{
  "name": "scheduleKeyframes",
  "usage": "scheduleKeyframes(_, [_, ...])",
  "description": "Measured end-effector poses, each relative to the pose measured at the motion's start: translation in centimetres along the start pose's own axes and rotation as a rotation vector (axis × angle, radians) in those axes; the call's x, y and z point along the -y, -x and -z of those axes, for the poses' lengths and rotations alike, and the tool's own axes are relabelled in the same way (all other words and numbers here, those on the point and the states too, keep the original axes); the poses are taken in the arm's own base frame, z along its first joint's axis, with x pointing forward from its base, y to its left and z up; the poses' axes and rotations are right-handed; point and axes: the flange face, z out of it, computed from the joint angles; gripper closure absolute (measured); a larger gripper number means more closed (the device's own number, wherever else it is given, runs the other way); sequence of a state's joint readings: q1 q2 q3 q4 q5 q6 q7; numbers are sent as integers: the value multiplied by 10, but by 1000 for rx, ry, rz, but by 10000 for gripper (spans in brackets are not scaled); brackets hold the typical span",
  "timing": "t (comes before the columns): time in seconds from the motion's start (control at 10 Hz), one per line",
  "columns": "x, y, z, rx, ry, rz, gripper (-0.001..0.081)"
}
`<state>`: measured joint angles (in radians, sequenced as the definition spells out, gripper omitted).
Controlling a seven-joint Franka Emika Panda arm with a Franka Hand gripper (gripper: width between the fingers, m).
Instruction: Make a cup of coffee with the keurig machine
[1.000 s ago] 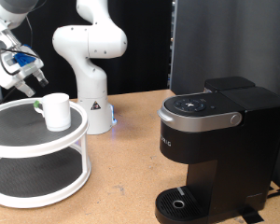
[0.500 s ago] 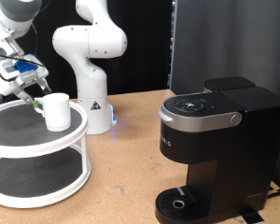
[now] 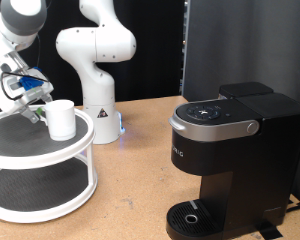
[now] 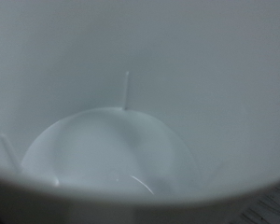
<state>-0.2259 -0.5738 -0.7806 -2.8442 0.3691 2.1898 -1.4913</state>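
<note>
Over the last second the gripper (image 3: 30,103) has dropped lower and drifted in towards the cup (image 3: 61,119), so that from where I stand it now sits right against the mug's nine o'clock side, at the far left of the exterior view. Whether its fingers are wide, narrow or closed on anything I cannot tell; they are a blur of white, blue and a touch of green beside the mug's rim. The plain white cup stands upright on the upper shelf of a round white two-tier stand (image 3: 50,146), a little right of that shelf's middle. The wrist view is filled almost wholly by the cup's white inside (image 4: 112,149), with the pale round bottom showing and nothing in it that I can make out. Moving right, a second white robot arm (image 3: 95,60) rises from its base on the wooden table (image 3: 140,150), just at three o'clock of the stand. Farther right, well apart from the cup, the keurig machine (image 3: 230,150) sits at the lower right, black and boxy, its silver-grey lid handle down and the round drip tray at its six o'clock bare. A dark panel stands behind the machine at its twelve o'clock.
</note>
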Motion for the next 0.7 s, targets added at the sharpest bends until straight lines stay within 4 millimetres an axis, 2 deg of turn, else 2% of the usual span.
scheduleKeyframes(0.4, [-1, 14, -2, -116, -46, 25, 3])
scheduleKeyframes(0.7, [-2, 16, -1, -136, -48, 24, 3])
